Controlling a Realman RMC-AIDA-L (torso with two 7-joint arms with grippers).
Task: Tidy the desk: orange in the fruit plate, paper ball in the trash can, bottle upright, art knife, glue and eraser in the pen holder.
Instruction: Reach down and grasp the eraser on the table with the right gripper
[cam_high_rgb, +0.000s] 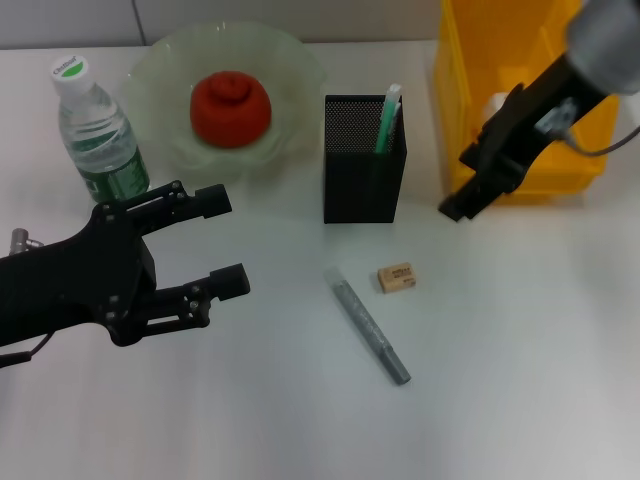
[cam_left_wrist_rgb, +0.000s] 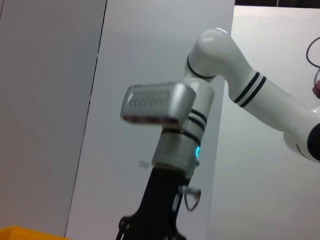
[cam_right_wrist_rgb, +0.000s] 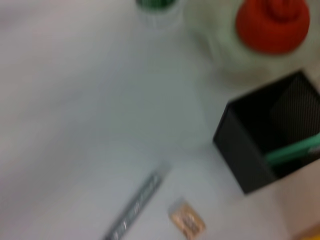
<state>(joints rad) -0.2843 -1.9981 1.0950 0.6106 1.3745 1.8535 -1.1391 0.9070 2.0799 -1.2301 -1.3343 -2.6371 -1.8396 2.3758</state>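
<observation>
1. Left pincer (cam_high_rgb: 222, 240), black and angular, hangs over the white bench (cam_high_rgb: 520, 380) with its fingers spread wide and nothing between them.
2. Right pincer (cam_high_rgb: 462, 200) sits beside the glossy yellow trash can (cam_high_rgb: 470, 90); I cannot tell how its fingers stand, and the can is cut off by the frame.
3. Orange (cam_high_rgb: 230, 108) rests in the scalloped glass fruit plate (cam_high_rgb: 290, 60).
4. Bottle (cam_high_rgb: 98, 135) stands upright.
5. Eraser (cam_high_rgb: 396, 277) and a grey stick-like tool (cam_high_rgb: 370, 326) lie near the black mesh pen holder (cam_high_rgb: 362, 180), which holds a green item (cam_high_rgb: 387, 120).
</observation>
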